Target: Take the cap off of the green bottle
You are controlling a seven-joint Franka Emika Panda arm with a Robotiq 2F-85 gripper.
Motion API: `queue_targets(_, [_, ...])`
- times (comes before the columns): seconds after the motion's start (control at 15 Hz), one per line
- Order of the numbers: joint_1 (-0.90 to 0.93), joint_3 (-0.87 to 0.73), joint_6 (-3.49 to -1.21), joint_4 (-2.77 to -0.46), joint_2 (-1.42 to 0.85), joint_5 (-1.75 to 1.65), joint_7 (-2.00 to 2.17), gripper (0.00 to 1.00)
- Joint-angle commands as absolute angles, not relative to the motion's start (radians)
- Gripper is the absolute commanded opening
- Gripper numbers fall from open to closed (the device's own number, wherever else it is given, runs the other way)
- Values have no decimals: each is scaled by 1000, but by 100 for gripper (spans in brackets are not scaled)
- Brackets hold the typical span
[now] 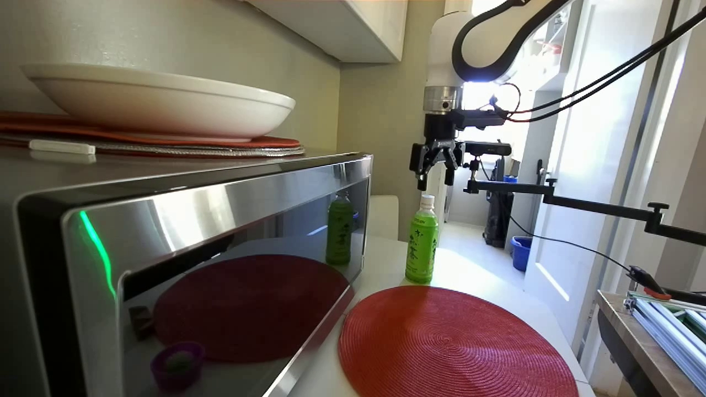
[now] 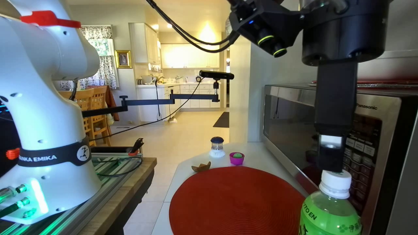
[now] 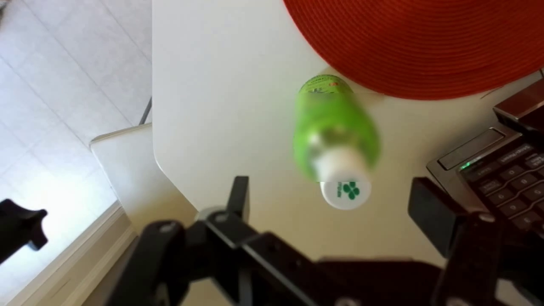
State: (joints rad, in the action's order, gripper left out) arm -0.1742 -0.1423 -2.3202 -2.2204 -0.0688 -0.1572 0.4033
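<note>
Gripper [image 1: 436, 179] spread wide, holding nothing, above the green bottle [image 1: 422, 248], which stands upright on the white counter [image 3: 221, 106] beside the red mat [image 1: 452, 342] (touching or not, can't tell). Likely step: descend to grip. Centre white cap [image 3: 346, 195] between the 2 fingers [image 3: 240, 197], come straight down, squeeze cap only, then twist.

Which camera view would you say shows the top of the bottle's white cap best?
The wrist view: it looks down on the white cap, showing the green clover mark on its top. Both exterior views show the cap mainly from the side, its top barely visible.
</note>
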Motion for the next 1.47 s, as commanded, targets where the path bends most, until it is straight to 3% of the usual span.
queue_targets(0.0, [-169,-154,-2320,-2208,-83,-94,351,81])
queue_targets(0.33, [-171,-156,-2317,-2205,-90,-31,312,81])
queue_targets(0.73, [-171,-162,-2333,-2208,-93,-37,308,68])
queue_targets(1.0, [-171,-163,-2354,-2210,-96,-39,302,73])
queue_targets(1.4, [-171,-167,-2377,-2210,-115,-40,292,65])
